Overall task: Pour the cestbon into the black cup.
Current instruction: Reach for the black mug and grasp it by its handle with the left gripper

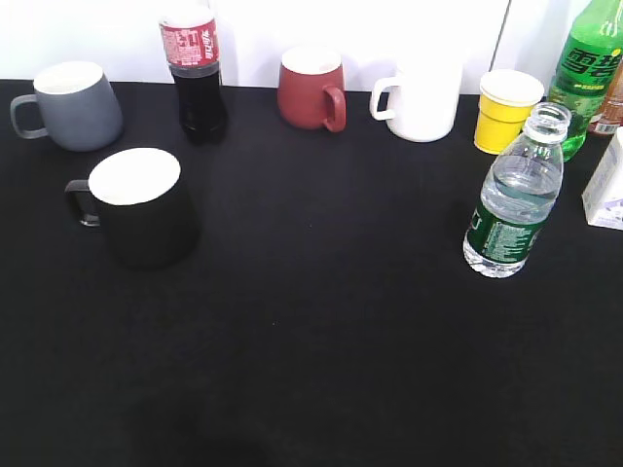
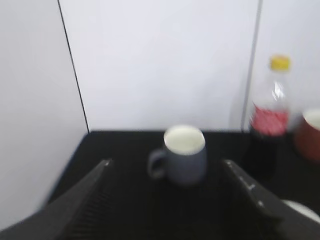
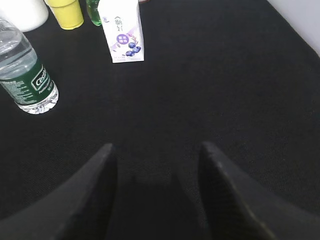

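Black cup [image 1: 141,206] left of frame, cestbon [image 1: 514,193] uncapped at right; left hand [image 2: 167,200] wide and right hand [image 3: 156,170] part open, both empty.

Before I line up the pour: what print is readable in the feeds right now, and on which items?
"Ce..." (cut off): white on the dark green label of the cestbon.
Large white Chinese characters, not Latin text, on the green soda bottle.
White script on the cola bottle's red label: too small to read.
Print on the blueberry carton: too small to read.
No print on the black cup.
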`<control>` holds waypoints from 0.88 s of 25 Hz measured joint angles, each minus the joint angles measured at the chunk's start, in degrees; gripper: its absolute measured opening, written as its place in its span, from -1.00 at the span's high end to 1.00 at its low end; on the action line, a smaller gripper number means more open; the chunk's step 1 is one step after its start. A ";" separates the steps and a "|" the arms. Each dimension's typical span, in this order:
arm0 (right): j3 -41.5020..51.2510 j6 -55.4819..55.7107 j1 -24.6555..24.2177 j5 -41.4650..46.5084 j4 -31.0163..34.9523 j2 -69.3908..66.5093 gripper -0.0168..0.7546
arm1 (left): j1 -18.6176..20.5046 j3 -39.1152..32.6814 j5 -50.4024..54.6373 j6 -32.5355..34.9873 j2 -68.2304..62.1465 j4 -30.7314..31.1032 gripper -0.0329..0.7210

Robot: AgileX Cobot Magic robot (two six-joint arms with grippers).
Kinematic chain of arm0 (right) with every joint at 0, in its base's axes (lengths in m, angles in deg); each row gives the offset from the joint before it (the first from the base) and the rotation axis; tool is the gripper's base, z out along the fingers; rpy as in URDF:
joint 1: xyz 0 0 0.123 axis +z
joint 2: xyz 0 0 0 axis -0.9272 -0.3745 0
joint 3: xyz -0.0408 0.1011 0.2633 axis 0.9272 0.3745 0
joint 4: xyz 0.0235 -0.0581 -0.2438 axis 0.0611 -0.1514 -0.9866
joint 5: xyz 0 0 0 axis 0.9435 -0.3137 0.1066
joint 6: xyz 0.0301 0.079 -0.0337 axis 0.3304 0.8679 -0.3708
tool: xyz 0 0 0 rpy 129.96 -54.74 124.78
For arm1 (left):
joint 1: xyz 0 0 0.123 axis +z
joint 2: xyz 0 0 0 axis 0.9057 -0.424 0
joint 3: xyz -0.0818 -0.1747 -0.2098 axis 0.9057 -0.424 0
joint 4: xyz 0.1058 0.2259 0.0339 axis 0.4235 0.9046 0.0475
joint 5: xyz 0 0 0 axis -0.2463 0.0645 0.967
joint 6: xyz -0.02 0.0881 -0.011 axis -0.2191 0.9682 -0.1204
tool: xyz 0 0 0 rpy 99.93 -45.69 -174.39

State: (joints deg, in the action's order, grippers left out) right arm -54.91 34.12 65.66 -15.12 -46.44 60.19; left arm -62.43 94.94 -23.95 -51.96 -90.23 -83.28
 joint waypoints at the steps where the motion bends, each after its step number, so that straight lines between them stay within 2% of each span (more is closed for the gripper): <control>1: 0.00 0.00 0.00 0.00 0.00 0.00 -0.10 | 0.00 -0.21 -4.41 0.00 -3.41 -0.47 -0.37; 3: 0.00 0.00 0.00 0.00 0.11 0.00 -0.10 | 0.00 -4.89 -14.09 0.05 -6.15 -3.25 -0.35; 6: 0.00 0.00 0.00 0.00 0.15 0.00 -0.10 | -0.99 -18.22 -27.73 -1.42 -8.36 -5.86 -0.32; 8: 0.00 0.00 0.00 0.00 0.17 0.00 -0.10 | -7.82 -23.00 -36.57 -2.90 -11.67 -5.42 -0.32; 10: 0.00 0.00 0.00 0.00 0.22 0.00 -0.10 | -14.38 -23.44 -40.12 -2.89 -19.62 -4.83 -0.31; 12: 0.00 0.00 0.00 0.00 0.35 0.00 -0.10 | -17.75 -23.61 -45.56 -2.95 -28.60 -4.83 -0.31; 17: 0.00 0.00 0.00 0.00 0.91 0.00 -0.10 | -21.92 -23.61 -62.58 -5.91 -49.02 -4.78 -0.31; 20: 0.00 0.00 0.00 0.00 0.96 0.00 -0.10 | -22.08 -23.61 -71.08 -6.04 -56.44 -3.65 -0.31; 22: 0.00 0.00 0.00 0.00 0.96 0.00 -0.10 | -22.08 -23.61 -72.77 -6.04 -58.12 -3.45 -0.31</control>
State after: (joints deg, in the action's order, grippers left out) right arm -54.91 34.12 65.66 -15.12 -45.48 60.19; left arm -84.51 71.33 -96.72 -58.01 -148.35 -86.73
